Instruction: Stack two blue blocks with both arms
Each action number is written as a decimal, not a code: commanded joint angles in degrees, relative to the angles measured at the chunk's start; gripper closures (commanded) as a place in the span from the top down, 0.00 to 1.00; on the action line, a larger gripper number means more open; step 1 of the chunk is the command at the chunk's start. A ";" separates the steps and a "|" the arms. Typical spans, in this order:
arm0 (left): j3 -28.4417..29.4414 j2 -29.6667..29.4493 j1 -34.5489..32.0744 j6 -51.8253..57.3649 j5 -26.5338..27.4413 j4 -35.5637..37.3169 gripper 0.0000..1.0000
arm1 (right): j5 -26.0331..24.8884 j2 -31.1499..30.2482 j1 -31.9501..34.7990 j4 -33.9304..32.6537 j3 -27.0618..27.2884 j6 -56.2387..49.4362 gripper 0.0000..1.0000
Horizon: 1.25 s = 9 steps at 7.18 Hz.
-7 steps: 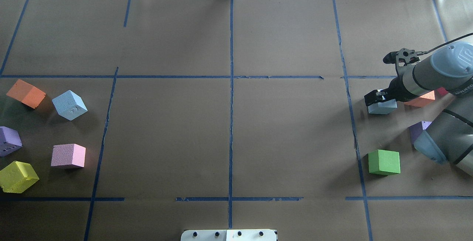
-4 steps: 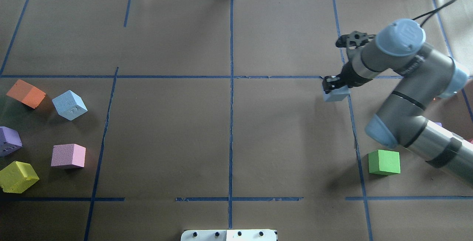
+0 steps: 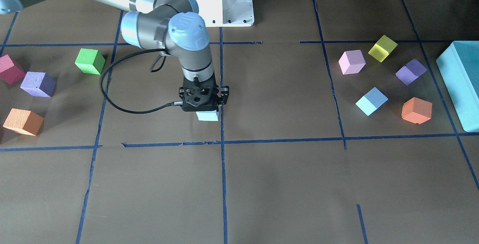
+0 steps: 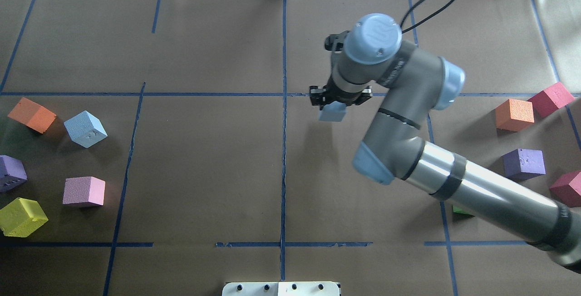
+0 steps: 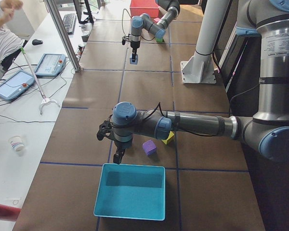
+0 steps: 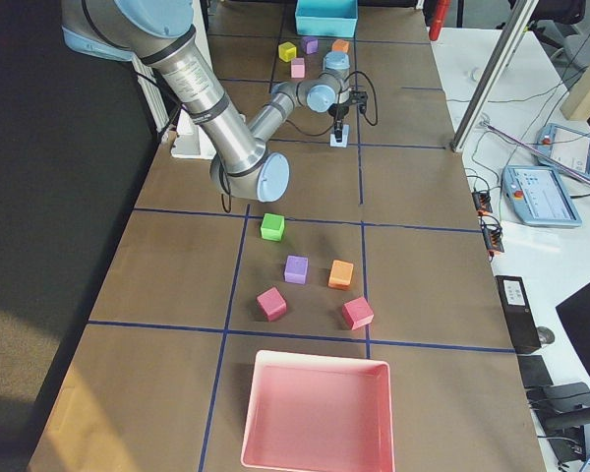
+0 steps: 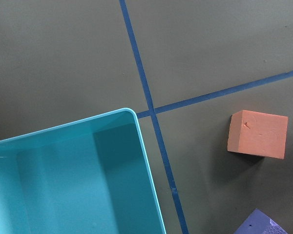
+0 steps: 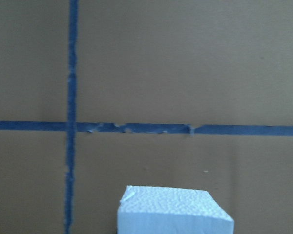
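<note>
Across the table, the front-facing view has the right gripper (image 3: 205,105) pointing straight down near the centre line (image 3: 223,169), fingers clamped on one blue block (image 3: 207,116). Only the block's lower part shows under the black body. The second block (image 3: 371,101) sits well apart on the robot's left side, among other cubes near the teal box (image 3: 462,87).

From overhead, the held block is on the robot's right of the centre line, and the soft shadow beneath suggests it hangs clear of the paper. The second block lies skewed to the grid, an orange cube (image 4: 32,114) just beside it.

At the left end, the left gripper (image 5: 118,156) hovers by the box's rim; I cannot tell whether its fingers are open. The right-end view shows the right arm stretched to mid-table.

The left wrist camera sees only the box corner, tape, the orange cube and part of a purple one: no fingers, no blue block. The right wrist camera shows the held block's grainy top at its bottom edge, with a tape crossing ahead.

Likely risks:
- Soft foam could twist in the grip and land crooked.
- A release from height could make the block bounce away.
- The left gripper may clip the box wall or nudge the orange cube as it reaches for the skewed second block.
- An unsquared pick there would leave the stack off-centre.
</note>
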 commanded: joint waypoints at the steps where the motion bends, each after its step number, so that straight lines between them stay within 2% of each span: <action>1: 0.03 0.09 0.00 0.00 -0.09 0.03 1.00 | -2.25 3.22 -3.01 -0.03 -4.03 2.56 0.14; 3: 0.03 0.09 0.00 0.00 -0.09 0.03 1.00 | -2.60 1.82 -3.37 -0.12 -4.03 1.34 0.16; 4: 0.03 0.09 0.00 0.00 -0.09 0.03 1.00 | -2.69 1.73 -3.98 -0.12 -4.03 0.11 0.30; 5: 0.03 0.09 0.00 0.00 0.00 0.03 1.00 | -3.22 1.73 -4.42 -0.03 -3.85 0.27 0.78; 6: 0.03 0.09 0.00 0.00 0.00 0.03 1.00 | -3.92 2.25 -4.60 -0.03 -3.59 0.19 0.99; 8: -0.49 0.00 0.00 0.00 0.00 -0.06 1.00 | -2.36 1.82 -1.90 -0.29 0.51 -0.08 1.00; 9: 0.20 -2.61 0.43 -0.09 0.09 -0.23 1.00 | 4.79 0.60 3.69 -2.99 3.15 -4.17 1.00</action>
